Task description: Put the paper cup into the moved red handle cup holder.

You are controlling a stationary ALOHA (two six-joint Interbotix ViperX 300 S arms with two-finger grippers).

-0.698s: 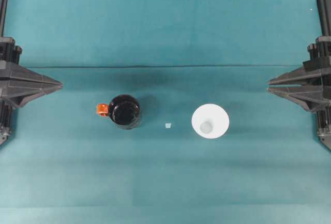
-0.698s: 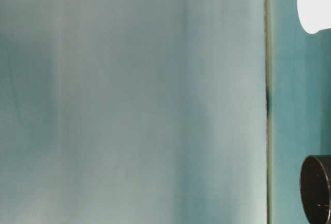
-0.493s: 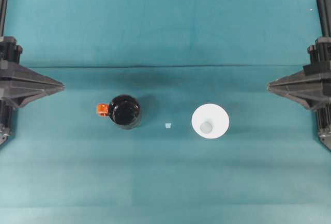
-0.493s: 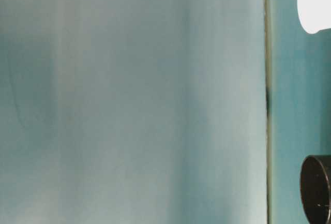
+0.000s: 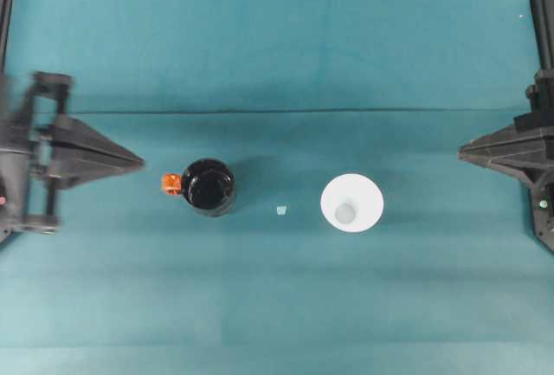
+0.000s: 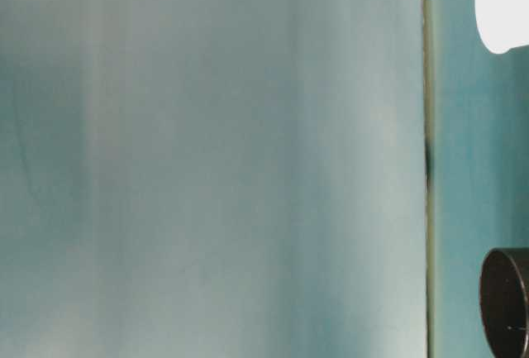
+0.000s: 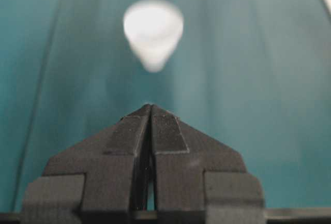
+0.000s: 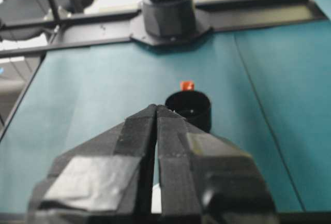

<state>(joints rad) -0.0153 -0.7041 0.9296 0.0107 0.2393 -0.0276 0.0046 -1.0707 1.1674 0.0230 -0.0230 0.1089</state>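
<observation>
The paper cup [image 5: 352, 203] stands upright on the teal table cloth [image 5: 286, 54], mouth up, with nothing gripping it. Taking the cup as the landmark, the red handle cup holder [image 5: 208, 186] stands well apart from it toward the left arm's side, its orange-red tab on the side facing away from the cup. A tiny pale scrap [image 5: 280, 210] lies between the two. The left gripper [image 5: 138, 162] sits beyond the holder, fingers pressed together on nothing. The right gripper [image 5: 462, 152] sits on the cup's opposite side, well apart, likewise clenched and empty.
</observation>
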